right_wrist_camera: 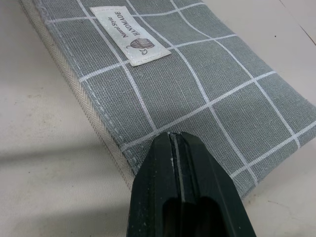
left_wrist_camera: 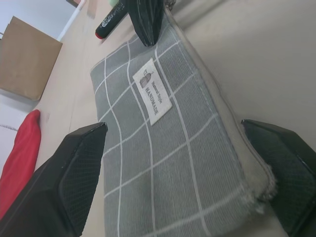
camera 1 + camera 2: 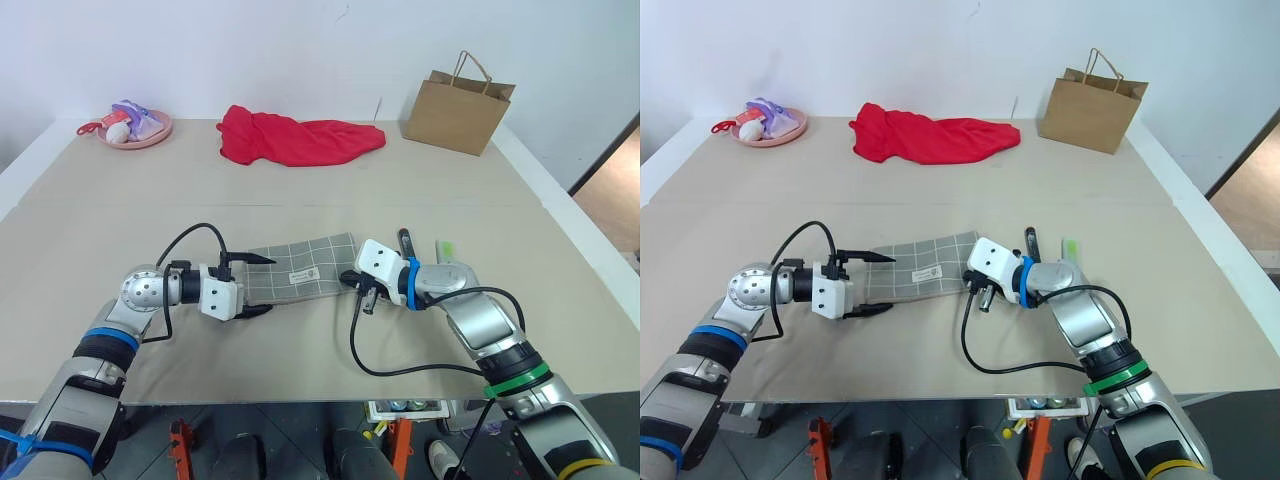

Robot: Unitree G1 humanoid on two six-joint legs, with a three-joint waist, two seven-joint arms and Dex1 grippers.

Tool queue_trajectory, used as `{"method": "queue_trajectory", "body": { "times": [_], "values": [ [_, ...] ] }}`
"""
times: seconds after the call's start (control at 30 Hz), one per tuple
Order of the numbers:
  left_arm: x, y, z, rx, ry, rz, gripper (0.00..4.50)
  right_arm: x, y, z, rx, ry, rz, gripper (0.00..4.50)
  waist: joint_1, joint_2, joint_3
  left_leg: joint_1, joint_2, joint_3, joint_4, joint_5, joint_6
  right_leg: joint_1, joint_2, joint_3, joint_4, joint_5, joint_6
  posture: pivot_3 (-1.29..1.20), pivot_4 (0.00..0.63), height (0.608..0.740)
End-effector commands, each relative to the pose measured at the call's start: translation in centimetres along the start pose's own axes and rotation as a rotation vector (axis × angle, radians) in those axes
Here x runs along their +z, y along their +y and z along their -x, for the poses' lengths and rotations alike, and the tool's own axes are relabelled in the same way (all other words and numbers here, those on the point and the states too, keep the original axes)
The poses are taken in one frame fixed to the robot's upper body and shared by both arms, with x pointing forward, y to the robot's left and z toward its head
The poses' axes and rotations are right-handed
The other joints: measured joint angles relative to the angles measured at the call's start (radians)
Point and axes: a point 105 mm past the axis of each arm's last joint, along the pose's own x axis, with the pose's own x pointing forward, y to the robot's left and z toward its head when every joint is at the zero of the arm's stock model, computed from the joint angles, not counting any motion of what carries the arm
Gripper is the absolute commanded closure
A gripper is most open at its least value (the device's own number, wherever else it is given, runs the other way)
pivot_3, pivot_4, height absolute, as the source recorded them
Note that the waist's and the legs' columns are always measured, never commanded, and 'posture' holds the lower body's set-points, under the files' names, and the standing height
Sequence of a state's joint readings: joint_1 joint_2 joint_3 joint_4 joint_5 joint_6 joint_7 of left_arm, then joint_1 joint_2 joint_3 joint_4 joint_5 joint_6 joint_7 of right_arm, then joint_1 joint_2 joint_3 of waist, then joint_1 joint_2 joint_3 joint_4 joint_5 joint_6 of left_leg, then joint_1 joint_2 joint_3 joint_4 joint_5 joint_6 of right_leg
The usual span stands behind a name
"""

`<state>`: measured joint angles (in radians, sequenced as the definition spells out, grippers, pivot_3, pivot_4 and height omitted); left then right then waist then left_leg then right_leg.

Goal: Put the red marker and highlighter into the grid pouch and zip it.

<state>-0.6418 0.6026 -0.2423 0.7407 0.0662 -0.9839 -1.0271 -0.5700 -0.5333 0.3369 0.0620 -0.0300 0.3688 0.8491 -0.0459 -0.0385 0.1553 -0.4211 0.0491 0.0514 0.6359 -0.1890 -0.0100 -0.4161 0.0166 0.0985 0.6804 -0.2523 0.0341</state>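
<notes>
The pouch (image 3: pixel 300 270) is lying flat on the table (image 3: pixel 300 200), near the front edge and roughly central, with its white label (image 3: pixel 300 276) facing up.

The left gripper (image 3: pixel 250 285) is pointing right toward the pouch's left end, with its two fingers (image 2: pixel 74 173) spread wide. In the left wrist view the fingers are standing on either side of the pouch's end (one toward the far edge, one toward the near edge); whether they are touching the fabric cannot be told.

The right gripper (image 3: pixel 358 283) is pointing left at the pouch's right end. Its fingers (image 1: pixel 177 187) are pressed fully together, with the tips sitting at the pouch's near right corner, by the zipper seam. Whether anything is pinched between them cannot be told.

The marker (image 3: pixel 405 243) is lying on the table just right of the pouch, partly hidden behind the right wrist; its red end is showing in the left wrist view. The highlighter (image 3: pixel 446 248) is lying just right of the marker, roughly parallel to it. Both are outside the pouch.

A red cloth (image 3: pixel 295 137) is lying at the far centre of the table. A paper bag (image 3: pixel 458 110) is standing at the far right, and a pink plate (image 3: pixel 128 128) holding small items is sitting at the far left.
</notes>
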Motion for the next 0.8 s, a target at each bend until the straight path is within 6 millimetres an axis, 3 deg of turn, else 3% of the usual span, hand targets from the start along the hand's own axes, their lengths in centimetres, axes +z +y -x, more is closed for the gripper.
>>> {"method": "queue_trajectory", "body": {
  "times": [0.03,0.1,0.13,0.27,0.43,0.47,0.8],
  "values": [
    [-0.4,-0.6,-0.3,-0.045,0.022,0.010,0.00,0.0,-0.2,0.1,0.001,0.002,0.002,4.37,0.000,0.000,0.000,0.000,0.000,0.000,0.000,0.000,0.000,0.000,0.000,0.000,0.000,0.000,0.000,0.00,0.150,0.740],
    [-0.5,-0.7,-0.3,-0.047,0.025,0.011,0.00,0.0,-0.2,0.1,0.001,0.003,0.000,4.37,0.000,0.000,0.000,0.000,0.000,0.000,0.000,0.000,0.000,0.000,0.000,0.000,0.000,0.000,0.000,0.00,0.150,0.740],
    [-0.6,-0.7,-0.3,-0.047,0.027,0.015,0.55,0.0,-0.2,0.2,0.001,0.003,0.000,4.50,0.000,0.000,0.000,0.000,0.000,0.000,0.000,0.000,0.000,0.000,0.000,0.000,0.000,0.000,0.000,0.00,0.150,0.740],
    [-0.6,-0.8,-0.3,-0.055,0.025,0.033,1.91,-0.1,-0.1,0.2,0.002,0.004,-0.001,4.50,0.000,0.000,0.000,0.000,0.000,0.000,0.000,0.000,0.000,0.000,0.000,0.000,0.000,0.000,0.000,0.00,0.150,0.740],
    [-0.2,-0.8,-0.5,-0.054,-0.005,0.044,4.23,-0.1,-0.2,0.2,0.003,0.004,0.000,4.50,0.000,0.000,0.000,0.000,0.000,0.000,0.000,0.000,0.000,0.000,0.000,0.000,0.000,0.000,0.000,0.00,0.150,0.740],
    [0.0,-0.9,-0.4,-0.056,-0.012,0.047,4.40,-0.1,-0.2,0.2,0.003,0.004,0.000,4.50,-0.001,0.000,0.000,0.000,0.000,0.000,0.000,0.000,0.000,0.000,0.000,0.000,0.000,0.000,0.000,0.00,0.150,0.740],
    [1.1,-0.9,0.2,-0.057,-0.051,0.056,4.40,-0.2,-0.1,0.1,0.012,0.002,-0.012,4.50,-0.001,0.000,0.000,-0.001,0.000,0.000,-0.001,0.000,0.000,-0.001,0.000,0.000,0.000,-0.001,0.000,0.00,0.150,0.740]
  ]
}}
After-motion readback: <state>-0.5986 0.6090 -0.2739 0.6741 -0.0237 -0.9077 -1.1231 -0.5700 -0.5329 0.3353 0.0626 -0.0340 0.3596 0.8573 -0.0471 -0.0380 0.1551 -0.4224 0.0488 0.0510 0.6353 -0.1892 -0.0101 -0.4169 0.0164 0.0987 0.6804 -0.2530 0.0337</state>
